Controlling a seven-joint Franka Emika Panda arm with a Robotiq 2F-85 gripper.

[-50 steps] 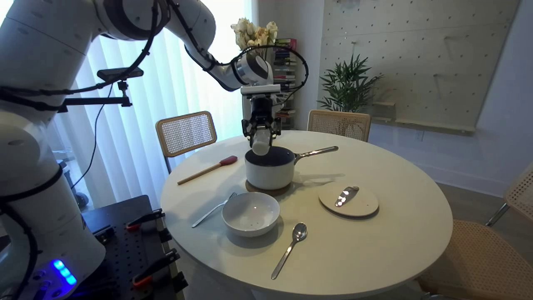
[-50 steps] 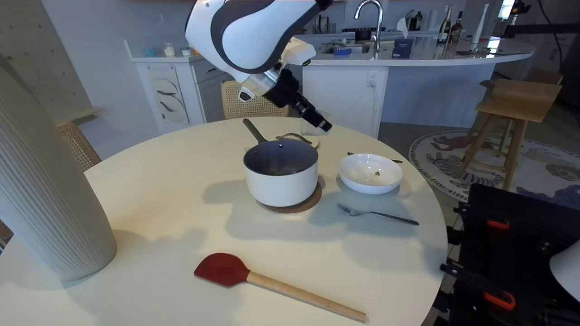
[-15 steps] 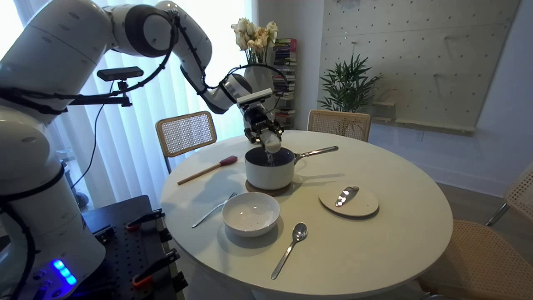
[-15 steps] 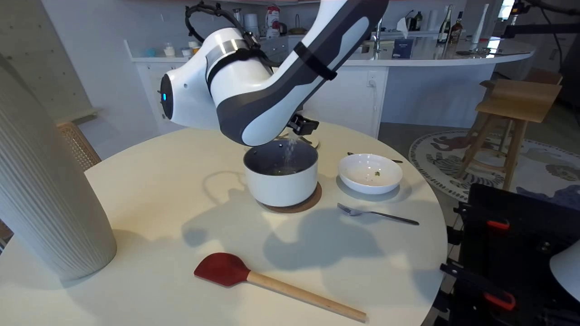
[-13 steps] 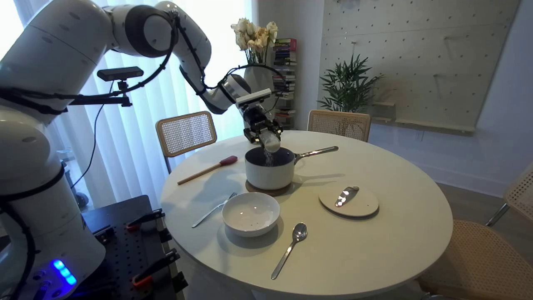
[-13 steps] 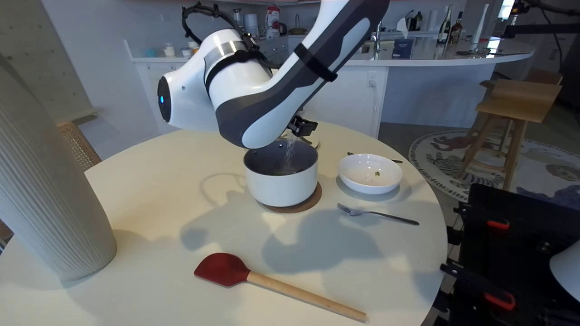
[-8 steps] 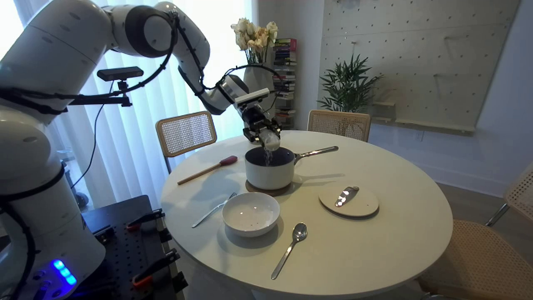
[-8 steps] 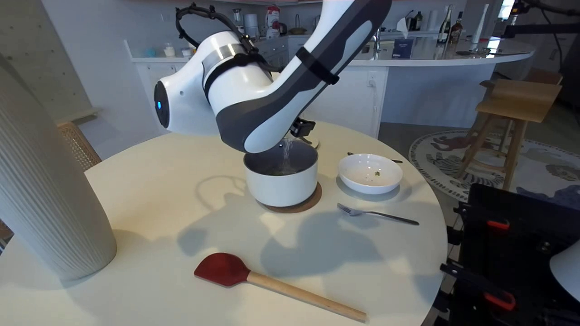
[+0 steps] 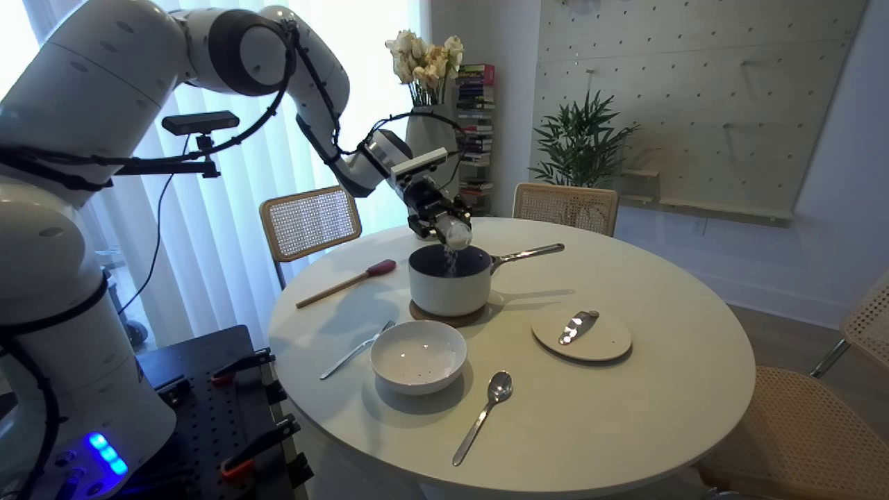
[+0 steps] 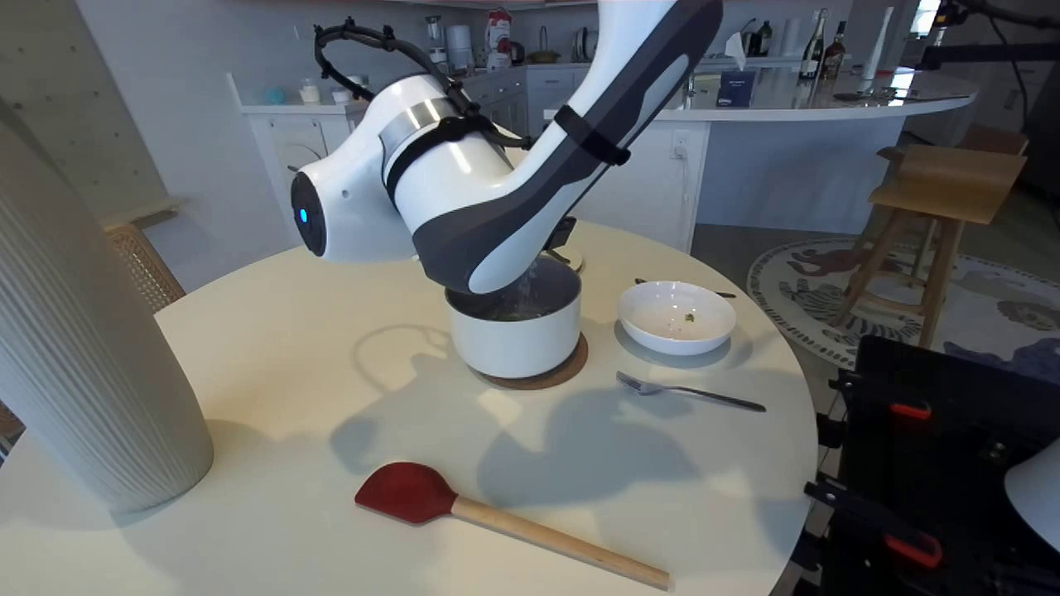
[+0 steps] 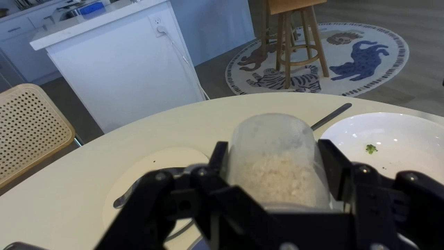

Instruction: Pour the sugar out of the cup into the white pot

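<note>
On the table: one white pot, seated on one brown trivet; one white bowl; one fork; one spoon; one red-headed spatula; one ribbed vase; one pale round board bearing one metal utensil. Off the table: one translucent cup.

The table is round, pale and smooth-topped. Three cane chairs stand about it; one leafy plant and one pegboard show beyond. A kitchen island and an animal-patterned rug appear in the wrist view.

The claw has hold of the cup, its fingers spread to the cup's width and set against both sides. The cup sits between the fingertips, tilted, above the pot's mouth. Sugar lies inside it, and in both exterior views more streams down into the pot.
</note>
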